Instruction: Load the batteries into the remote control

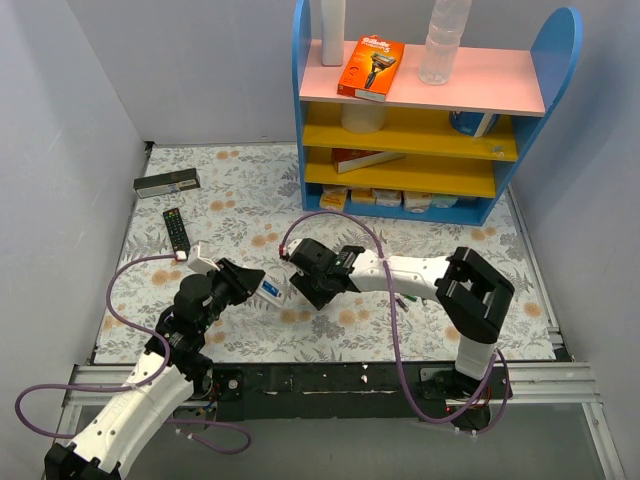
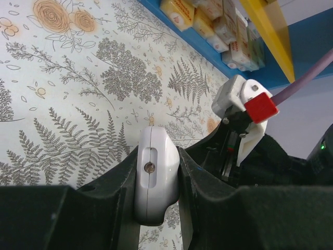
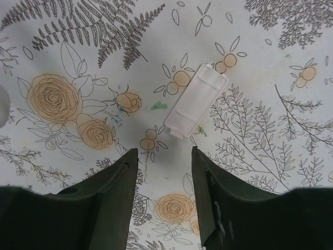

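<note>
My left gripper (image 1: 250,284) is shut on the small white remote control (image 1: 272,290) and holds it well above the floral mat. In the left wrist view the remote (image 2: 155,179) sits end-on between both fingers (image 2: 205,182). A small blue patch shows on the remote in the top view; I cannot tell what it is. My right gripper (image 1: 315,283) is open and empty, right next to the remote. In the right wrist view it (image 3: 164,152) hovers just short of the white back cover (image 3: 195,101), which lies flat on the mat. What looks like a loose battery lies on the mat by my right arm.
A black remote (image 1: 176,230) and a long dark box (image 1: 167,182) lie at the far left of the mat. A blue shelf unit (image 1: 430,110) with a razor pack, bottles and small boxes stands at the back right. Grey walls close in both sides.
</note>
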Controlling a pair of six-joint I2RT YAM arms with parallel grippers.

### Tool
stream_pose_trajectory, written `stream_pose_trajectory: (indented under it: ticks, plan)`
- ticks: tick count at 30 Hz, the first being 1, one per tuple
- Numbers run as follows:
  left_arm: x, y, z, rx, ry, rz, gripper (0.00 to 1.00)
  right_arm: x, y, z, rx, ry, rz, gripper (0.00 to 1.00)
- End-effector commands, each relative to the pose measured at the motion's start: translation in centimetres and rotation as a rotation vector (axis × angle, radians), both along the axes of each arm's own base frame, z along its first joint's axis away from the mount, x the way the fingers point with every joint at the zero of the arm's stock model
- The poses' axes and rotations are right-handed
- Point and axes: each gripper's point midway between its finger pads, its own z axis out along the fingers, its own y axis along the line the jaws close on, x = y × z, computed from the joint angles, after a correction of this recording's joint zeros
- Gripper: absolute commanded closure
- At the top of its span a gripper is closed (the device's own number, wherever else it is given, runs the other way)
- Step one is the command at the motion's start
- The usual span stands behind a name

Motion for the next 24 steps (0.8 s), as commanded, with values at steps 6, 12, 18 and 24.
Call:
stream_pose_trajectory:
  ticks: [6,12,18,24]
  plan:
    - [0.1,0.4,0.0,0.018,0.002,0.018,1.00,0.7,0.4,-1.2,-0.045,-0.041,-0.024,0.55]
    - [0.1,0.1,-0.1,0.017,0.009,0.003,1.00,1.1,0.7,-2.3,-0.060,-0.046,-0.026,0.61]
    - [0.1,-0.3,-0.3,0.013,0.018,-0.020,1.00,1.2,1.2,-2.5,-0.045,-0.048,-0.015,0.63]
    - [-0.1,-0.9,-0.4,0.005,0.024,-0.052,1.00,1.4,0.5,-2.3,-0.071,-0.064,-0.024,0.81]
